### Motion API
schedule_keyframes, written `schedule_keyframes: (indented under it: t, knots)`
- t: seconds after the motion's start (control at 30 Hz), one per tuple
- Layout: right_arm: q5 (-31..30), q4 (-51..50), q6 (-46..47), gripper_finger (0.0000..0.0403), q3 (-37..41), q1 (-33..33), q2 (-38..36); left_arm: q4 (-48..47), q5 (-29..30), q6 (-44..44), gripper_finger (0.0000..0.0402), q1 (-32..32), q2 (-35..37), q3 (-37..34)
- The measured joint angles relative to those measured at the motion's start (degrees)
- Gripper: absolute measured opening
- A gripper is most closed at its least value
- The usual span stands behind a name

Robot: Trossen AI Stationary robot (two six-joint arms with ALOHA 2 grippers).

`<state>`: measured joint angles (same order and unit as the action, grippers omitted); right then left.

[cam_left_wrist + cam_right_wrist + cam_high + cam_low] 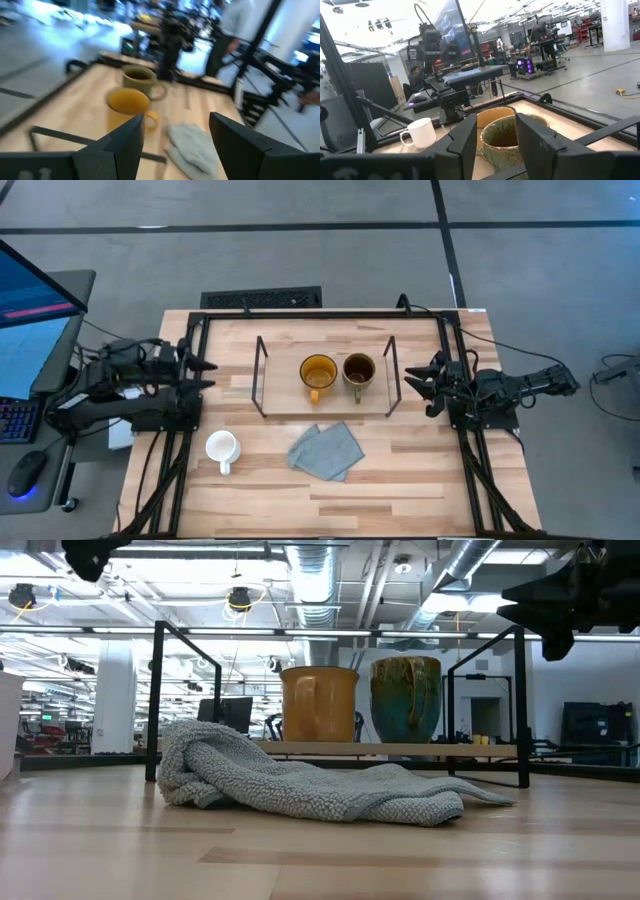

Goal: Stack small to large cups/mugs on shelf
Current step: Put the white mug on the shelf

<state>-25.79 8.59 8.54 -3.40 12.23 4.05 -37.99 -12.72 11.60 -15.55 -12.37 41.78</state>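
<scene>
White mug (221, 447): on the tabletop, off the shelf (285, 402) — the last to place.
Shelf: yellow mug (318, 372) and olive mug (358, 369) side by side.
Left gripper (205, 374): fingers apart, empty — likely reaches for the white mug next.
Right gripper (415, 383): spread, empty, waiting by the shelf's end.

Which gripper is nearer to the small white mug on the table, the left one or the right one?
Left. The left gripper hangs just beyond the white mug, on its side of the table; the right gripper is across the table, past the shelf.
</scene>
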Motion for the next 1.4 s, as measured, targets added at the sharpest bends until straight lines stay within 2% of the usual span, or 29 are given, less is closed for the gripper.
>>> schedule_keyframes:
  t: [0.17, 0.33, 0.57, 0.7, 0.9, 1.2, 1.4]
  knots:
    - [-0.01, 0.01, 0.00, 0.0154, 0.00, 0.00, 0.00, -1.27, -9.96, 5.01, 0.0215, 0.00, -1.26, 0.00]
    - [-0.01, 0.01, 0.00, 0.0154, -0.02, 0.00, 0.00, -4.70, -14.40, 9.46, 0.0215, 0.00, -2.70, 0.00]
    - [-0.54, -0.01, 0.02, 0.0154, -0.02, 0.00, 0.00, -15.21, -15.45, 12.72, 0.0215, 0.02, -5.22, 0.00]
    - [-3.18, -0.01, 0.02, 0.0154, -0.02, 0.00, 0.00, -18.61, -15.51, 13.09, 0.0212, 0.02, -7.03, 0.00]
    - [-6.03, -0.85, 0.03, 0.0154, -0.04, 0.00, 0.00, -22.37, -15.77, 13.63, 0.0174, 2.05, -11.03, 0.00]
    - [-10.21, -2.24, 0.01, 0.0154, -0.04, 0.00, 0.00, -22.53, -17.34, 13.34, 0.0113, 8.72, -17.05, 0.00]
    - [-12.15, -2.59, 0.00, 0.0154, -0.04, 0.00, 0.01, -22.53, -15.63, 23.63, 0.0098, 10.75, -20.58, 0.00]
